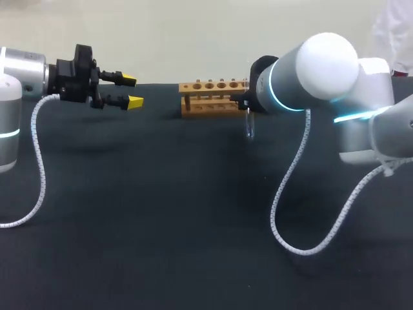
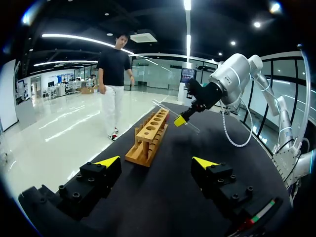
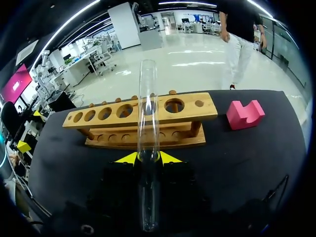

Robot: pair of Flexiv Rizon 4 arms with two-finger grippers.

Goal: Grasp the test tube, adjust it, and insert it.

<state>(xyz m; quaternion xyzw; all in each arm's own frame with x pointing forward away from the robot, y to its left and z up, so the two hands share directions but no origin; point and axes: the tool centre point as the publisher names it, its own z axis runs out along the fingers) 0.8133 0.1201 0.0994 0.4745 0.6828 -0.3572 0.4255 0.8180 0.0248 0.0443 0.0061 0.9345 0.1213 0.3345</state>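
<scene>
Right jaws pinch a clear, empty test tube (image 3: 148, 98) near the wooden rack (image 3: 210, 109); left jaws spread.

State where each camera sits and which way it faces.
Head: above and behind, looking down on the table; left arm and right arm enter from the sides.
Left wrist: on the left arm, facing the wooden rack and right gripper past its own open left gripper.
Right wrist: on the right arm, looking along the test tube in its gripper toward the rack.
Shared: all show rack and test tube.

Clear glass test tube (image 3: 148, 98) clamped between yellow fingers (image 3: 127, 158), aloft just before a light wooden rack (image 3: 187, 114)
</scene>
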